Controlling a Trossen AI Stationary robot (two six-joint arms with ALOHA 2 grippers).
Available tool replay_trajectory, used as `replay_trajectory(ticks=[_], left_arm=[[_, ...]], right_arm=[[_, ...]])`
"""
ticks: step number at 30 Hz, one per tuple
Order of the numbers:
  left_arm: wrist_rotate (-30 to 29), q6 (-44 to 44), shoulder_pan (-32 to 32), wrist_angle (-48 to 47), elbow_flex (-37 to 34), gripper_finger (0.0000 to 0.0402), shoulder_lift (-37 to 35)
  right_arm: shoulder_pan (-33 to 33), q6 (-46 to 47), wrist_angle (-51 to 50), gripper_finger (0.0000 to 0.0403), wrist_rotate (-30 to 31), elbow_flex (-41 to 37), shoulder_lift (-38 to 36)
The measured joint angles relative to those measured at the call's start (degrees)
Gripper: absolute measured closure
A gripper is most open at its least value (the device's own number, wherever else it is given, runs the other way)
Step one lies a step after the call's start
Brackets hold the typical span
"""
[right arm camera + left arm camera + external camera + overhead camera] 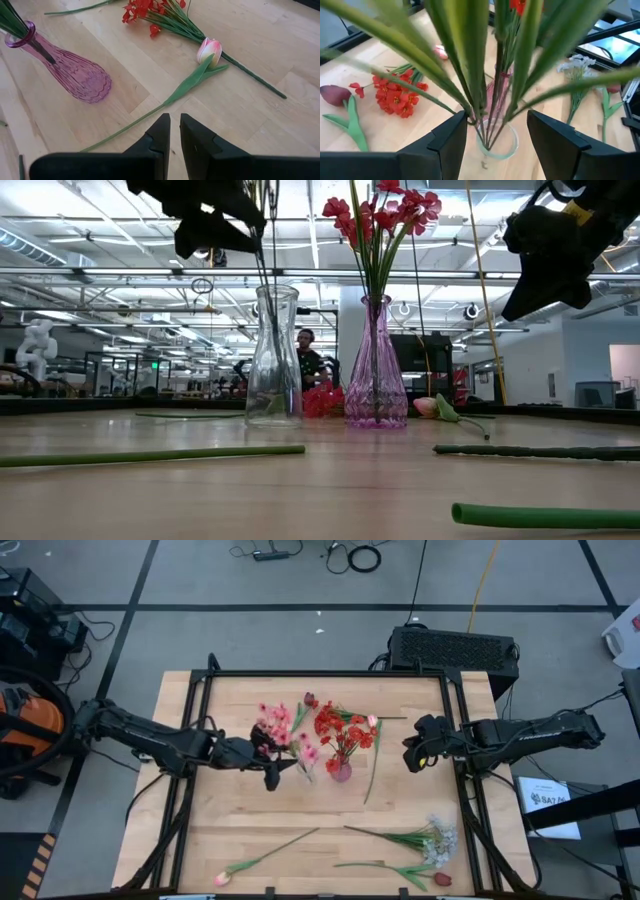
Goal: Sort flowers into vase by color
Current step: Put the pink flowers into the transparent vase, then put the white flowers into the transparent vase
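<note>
A clear glass vase (273, 360) stands mid-table with a bunch of pink flowers (281, 726) in it. Right of it a purple vase (341, 772) holds red flowers (340, 730). My left gripper (497, 117) hovers open above the clear vase's rim (509, 150), one finger on either side of the green stems (487, 127). My right gripper (175, 120) hangs shut and empty above the table, right of the purple vase (75, 75). A pink tulip (210, 50) lies flat below it. My left gripper is open around the pink bunch's stems just above the vase mouth, coming from the left at a slant. The leaves (465, 107) pass close by one finger (452, 142); whether they touch it, I cannot tell.
A loose red spray (395, 97) and a dark red tulip (310, 700) lie behind the vases. Near the front edge lie a pink tulip (222, 880), a white-blue spray (436, 840) and a red tulip (442, 880). Bare wood lies between the vases and these stems.
</note>
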Motion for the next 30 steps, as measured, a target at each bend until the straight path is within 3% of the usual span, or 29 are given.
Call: replay_trajectory(ticks=[9,30], left_arm=[[0.63,-0.39,0.01,-6.49,3.17,0.0188,0.02],[3.61,-6.14,0.00,-19.41,3.23,0.0188,-1.73]], right_arm=[[0.00,0.00,0.00,0.0367,0.00,0.00,0.00],[0.00,0.00,-0.04,0.0367,-0.02,0.00,0.02]])
